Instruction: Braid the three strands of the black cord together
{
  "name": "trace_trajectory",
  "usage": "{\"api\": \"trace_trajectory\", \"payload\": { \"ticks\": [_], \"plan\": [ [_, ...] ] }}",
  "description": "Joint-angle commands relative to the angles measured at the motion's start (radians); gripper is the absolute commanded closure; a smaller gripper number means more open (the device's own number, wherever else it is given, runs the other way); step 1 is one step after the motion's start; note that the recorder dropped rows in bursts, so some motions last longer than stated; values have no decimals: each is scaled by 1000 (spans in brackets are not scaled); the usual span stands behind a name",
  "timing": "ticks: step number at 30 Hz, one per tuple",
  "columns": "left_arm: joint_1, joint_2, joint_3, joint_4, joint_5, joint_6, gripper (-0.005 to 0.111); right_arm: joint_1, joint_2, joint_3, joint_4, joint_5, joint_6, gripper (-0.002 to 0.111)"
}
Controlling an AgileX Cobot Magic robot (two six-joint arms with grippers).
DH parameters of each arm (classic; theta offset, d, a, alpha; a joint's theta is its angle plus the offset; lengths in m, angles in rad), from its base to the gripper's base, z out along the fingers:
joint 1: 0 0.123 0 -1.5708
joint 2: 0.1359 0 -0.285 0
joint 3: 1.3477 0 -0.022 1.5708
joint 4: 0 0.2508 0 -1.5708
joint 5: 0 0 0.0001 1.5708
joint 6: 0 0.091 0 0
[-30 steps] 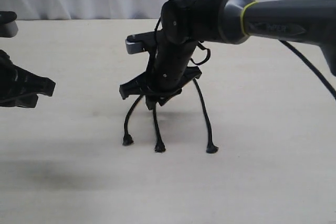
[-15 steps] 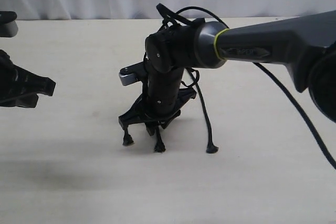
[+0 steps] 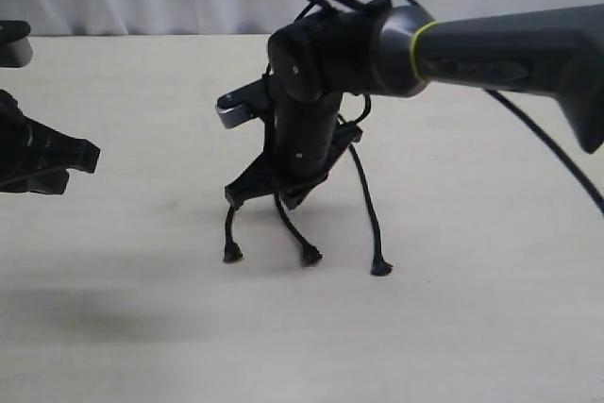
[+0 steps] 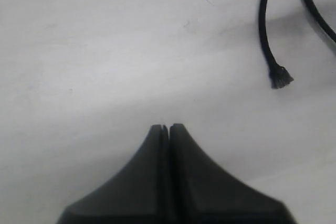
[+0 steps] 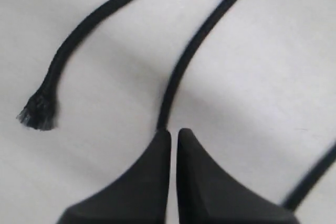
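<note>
Left gripper [image 4: 168, 127] is hanging over the left side of the table [image 3: 132, 327], jaws pressed together on nothing. The black cord [image 3: 363, 186] is lying at table centre, three strands fanning out. Left strand [image 3: 228, 228] is lying free. Right gripper [image 5: 169, 130] is pointing down, jaws almost shut on nothing above the middle strand [image 3: 293, 230]. Right strand [image 3: 376, 233] is lying free.

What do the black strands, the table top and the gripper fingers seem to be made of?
Strands: woven textile fibre, matte; a faint woven texture shows and the end is frayed. Table top: pale, smooth and matte, probably laminate or painted board; no grain shows. Right gripper fingers: black, matte, smooth, likely moulded plastic or rubber; which one, I cannot tell.
</note>
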Motion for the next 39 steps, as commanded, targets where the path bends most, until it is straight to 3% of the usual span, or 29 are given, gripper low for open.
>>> {"api": "trace_trajectory", "payload": {
  "ticks": [1, 7, 11, 12, 16, 20, 27, 32, 39],
  "plan": [
    [-10, -1, -5, -9, 10, -2, 107, -70, -48, -7, -61, 54, -42, 104],
    [-10, -1, -5, -11, 21, -2, 107, -156, -52, -3, 45, 84, -74, 104],
    [-10, -1, -5, -12, 13, -2, 107, -100, -45, 39, 133, -11, -115, 103],
    [-10, -1, -5, -12, 15, -2, 107, -87, -37, 41, 133, -13, -115, 101],
    [-10, -1, -5, -12, 15, -2, 107, -12, 24, 41, 121, -23, -115, 76],
    [-10, -1, -5, -12, 15, -2, 107, 8, 52, 41, 94, -58, -100, 72],
    [-10, -1, -5, -10, 15, -2, 107, 8, 91, 41, 63, -64, -76, 73],
    [-10, -1, -5, -10, 15, -2, 107, 8, 91, 41, 42, -60, -86, 104],
    [-10, -1, -5, -9, 15, 9, 107, 2, 37, -22, -59, 9, -86, 104]
  ]
}}
